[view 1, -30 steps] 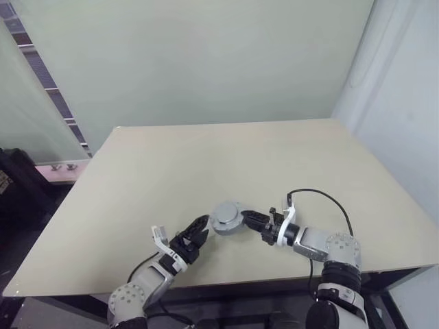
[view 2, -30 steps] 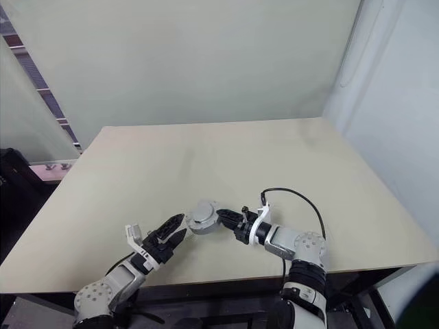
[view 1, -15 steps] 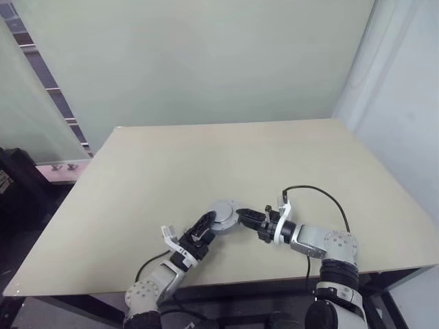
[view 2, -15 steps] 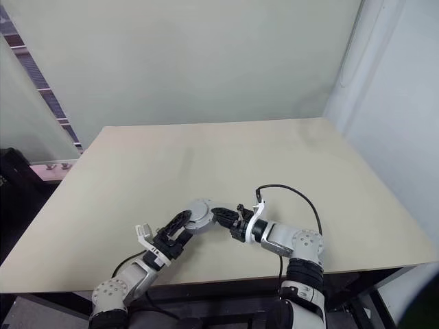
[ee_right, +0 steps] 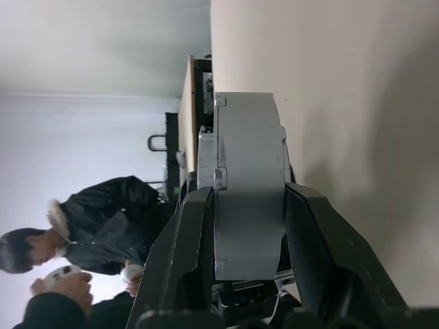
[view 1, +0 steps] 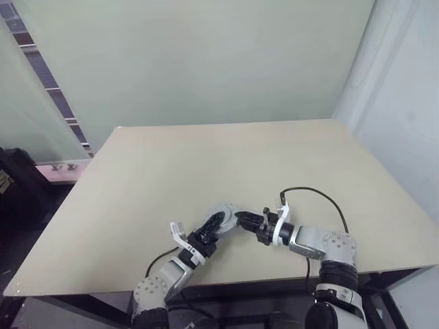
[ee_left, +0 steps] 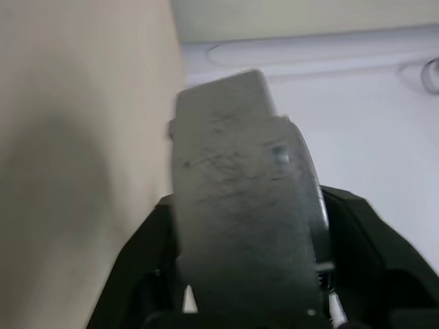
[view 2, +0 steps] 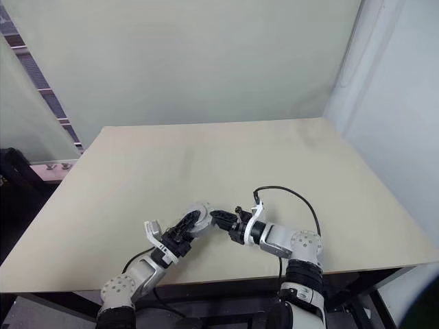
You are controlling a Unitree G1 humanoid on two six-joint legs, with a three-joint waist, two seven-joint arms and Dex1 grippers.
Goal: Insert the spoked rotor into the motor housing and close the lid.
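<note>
The motor housing (view 1: pixel 221 218), a grey round case with its lid down, sits low in the frame, a little left of centre, above the table (view 1: pixel 226 157) near its front edge. It lies between the 2 grippers. The right gripper (view 1: pixel 241 218) pinches it from the right, 1 finger on each flat face. The left gripper (view 1: pixel 214 227) comes from the lower left and its fingers stand around the case. The spoked rotor cannot be seen from outside.

The motor housing (view 1: pixel 221 218) sits near the front edge of the bench (view 1: pixel 226 157), between the two pincers: left pincer (view 1: pixel 214 226) on its left, right pincer (view 1: pixel 241 218) on its right, both clasping it.
</note>
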